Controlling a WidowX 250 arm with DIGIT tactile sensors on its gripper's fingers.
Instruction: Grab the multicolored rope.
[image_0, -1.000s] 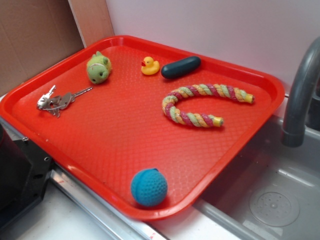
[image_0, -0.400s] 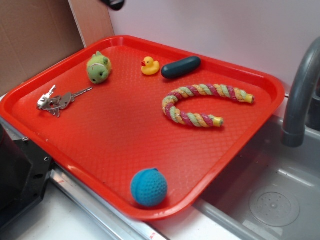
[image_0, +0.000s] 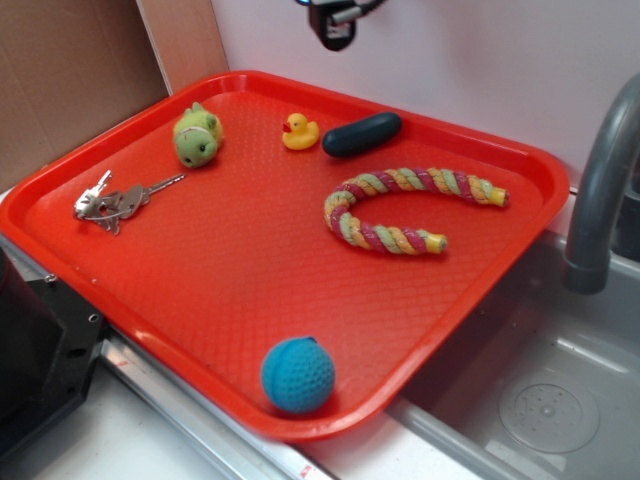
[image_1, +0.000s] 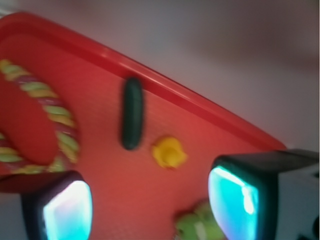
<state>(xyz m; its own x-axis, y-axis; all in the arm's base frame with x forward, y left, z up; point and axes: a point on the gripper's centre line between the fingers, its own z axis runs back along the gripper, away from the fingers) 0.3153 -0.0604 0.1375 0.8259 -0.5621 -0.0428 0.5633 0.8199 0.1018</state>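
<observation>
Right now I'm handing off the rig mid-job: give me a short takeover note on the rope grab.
Gripper: high above the tray's back edge, fingers apart, nothing between them.
Multicolored rope: lying in a U on the red tray, right side, just in front of the dark capsule, not touching it.
Done: nothing grabbed yet.
Left: move over the rope, descend, close on it, lift.

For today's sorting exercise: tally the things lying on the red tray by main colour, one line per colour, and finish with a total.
Green: 1, the plush toy
Yellow: 1, the rubber duck
Dark teal: 1, the capsule
Multicoloured: 1, the multicolored rope
Silver: 1, the bunch of keys
Blue: 1, the ball
Total: 6
</observation>
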